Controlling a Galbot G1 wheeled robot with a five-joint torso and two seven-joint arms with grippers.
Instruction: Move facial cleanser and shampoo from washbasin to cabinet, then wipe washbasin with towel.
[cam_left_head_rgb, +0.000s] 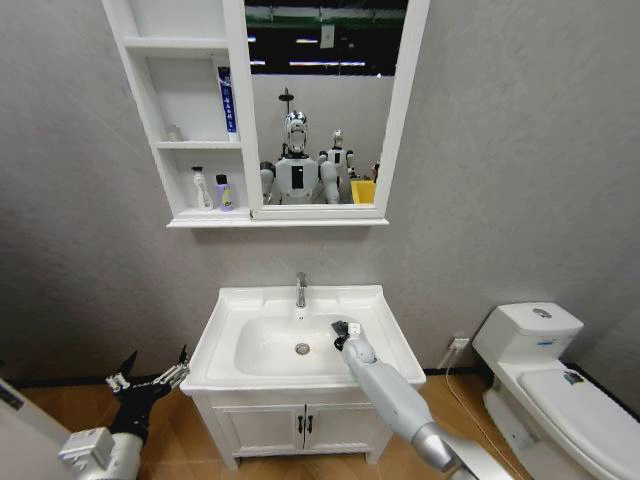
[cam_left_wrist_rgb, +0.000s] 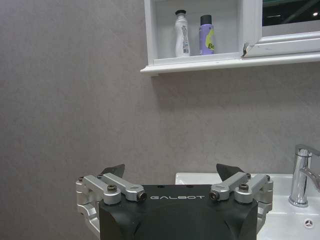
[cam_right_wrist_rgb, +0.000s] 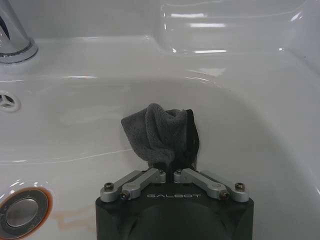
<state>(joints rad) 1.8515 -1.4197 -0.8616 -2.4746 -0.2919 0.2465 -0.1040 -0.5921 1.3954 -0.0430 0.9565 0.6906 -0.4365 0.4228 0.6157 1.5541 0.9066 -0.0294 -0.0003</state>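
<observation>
In the head view my right gripper (cam_left_head_rgb: 343, 331) reaches down into the bowl of the white washbasin (cam_left_head_rgb: 232, 303), right of the drain. The right wrist view has this gripper (cam_right_wrist_rgb: 167, 168) shut on the dark grey towel (cam_right_wrist_rgb: 161, 131), bunched against the bowl's slope (cam_right_wrist_rgb: 240, 125). My left gripper (cam_left_head_rgb: 150, 378) hangs open and empty, low and left of the washbasin, also open in the left wrist view (cam_left_wrist_rgb: 171, 172). A white bottle (cam_left_head_rgb: 201, 188) and a purple bottle (cam_left_head_rgb: 224, 192) stand on the cabinet's (cam_left_head_rgb: 140, 75) lowest shelf; which is the facial cleanser and which the shampoo I cannot tell.
A chrome tap (cam_left_head_rgb: 300, 289) stands behind the bowl, the round drain (cam_left_head_rgb: 302, 348) in its middle. A blue tube (cam_left_head_rgb: 228, 99) leans on the cabinet's middle shelf beside the mirror (cam_left_head_rgb: 325, 100). A white toilet (cam_left_head_rgb: 545, 375) stands at the right. The two-door vanity (cam_left_head_rgb: 300, 425) is below the basin.
</observation>
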